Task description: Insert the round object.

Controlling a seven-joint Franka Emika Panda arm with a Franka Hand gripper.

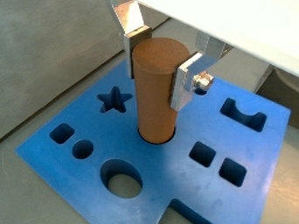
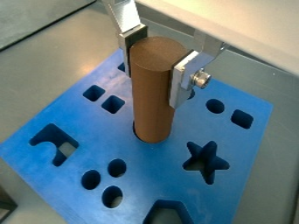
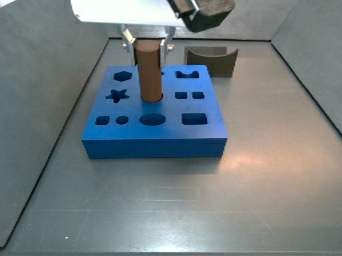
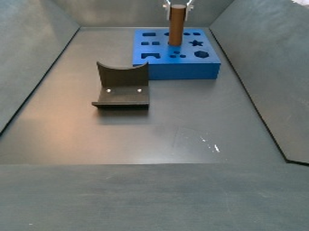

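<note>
The round object (image 1: 156, 96), a tall smooth brown cylinder, stands upright with its lower end in a round hole near the middle of the blue block (image 1: 163, 171). My gripper (image 1: 160, 66) is over the block, and its silver fingers (image 1: 187, 80) press on both sides of the peg's upper part. The peg (image 2: 152, 92) and gripper (image 2: 156, 63) show the same way above the block (image 2: 152, 175) in both wrist views. In both side views the peg (image 3: 150, 72) (image 4: 176, 25) rises out of the block (image 3: 154, 145) (image 4: 182, 70) under the gripper (image 3: 150, 42) (image 4: 176, 7).
The block has several other cut-outs: a star (image 1: 112, 101), a large round hole (image 1: 121, 180), square holes (image 1: 218, 163) and a notched slot (image 1: 246, 112). The dark fixture (image 4: 121, 86) (image 3: 211, 58) stands on the grey floor apart from the block. Grey walls enclose the floor.
</note>
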